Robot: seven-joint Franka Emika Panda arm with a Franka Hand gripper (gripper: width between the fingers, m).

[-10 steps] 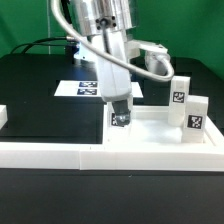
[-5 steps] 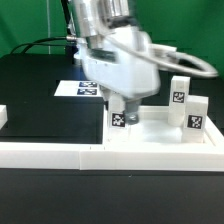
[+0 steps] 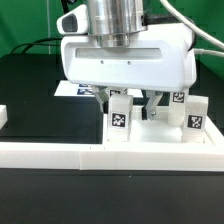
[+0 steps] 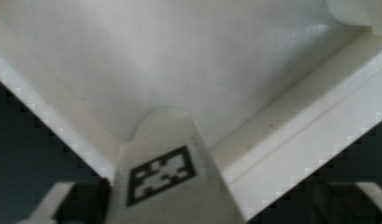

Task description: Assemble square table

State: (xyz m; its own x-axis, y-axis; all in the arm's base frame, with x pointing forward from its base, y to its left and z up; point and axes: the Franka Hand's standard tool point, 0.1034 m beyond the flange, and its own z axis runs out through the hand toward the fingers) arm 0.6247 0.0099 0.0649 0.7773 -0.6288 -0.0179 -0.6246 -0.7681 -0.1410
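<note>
The square table's white slab lies flat behind the front rail, and the wrist view shows the slab from above. One leg block with a black-and-white tag stands upright at the slab's corner on the exterior view's left. My gripper straddles this block from above, jaws open, one finger on each side. The wrist view shows the leg block between my gripper's two fingers, with a gap on the right side only. Two more leg blocks stand on the exterior view's right.
A long low white rail runs along the front, close below the straddled block. The marker board lies on the black table behind the hand. A small white piece sits at the exterior view's left edge.
The hand has turned about its upright axis and now faces the camera broadside. Its jaws have widened a little around the leg block, which has not moved.
</note>
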